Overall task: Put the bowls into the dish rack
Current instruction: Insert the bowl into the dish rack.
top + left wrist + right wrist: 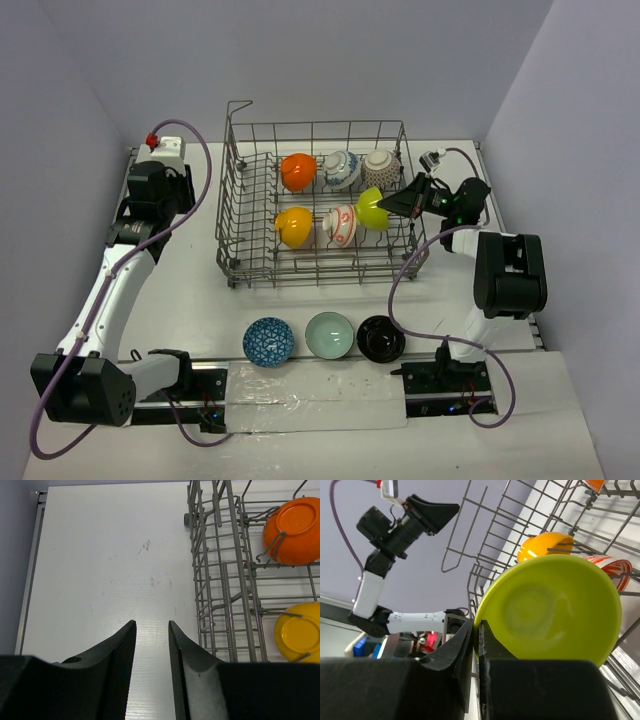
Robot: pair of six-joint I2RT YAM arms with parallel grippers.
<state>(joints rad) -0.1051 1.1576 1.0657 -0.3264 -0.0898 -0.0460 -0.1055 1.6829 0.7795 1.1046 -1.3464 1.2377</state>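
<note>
Now | right pincer [476,625] clamps lime green bowl [550,610] rim | inside dish rack [320,125]

Text, labels, brands, nos.: none legible in any view. Bowls [268,341] w/ painted patterns only, no lettering; dish rack [238,215] unmarked.
</note>
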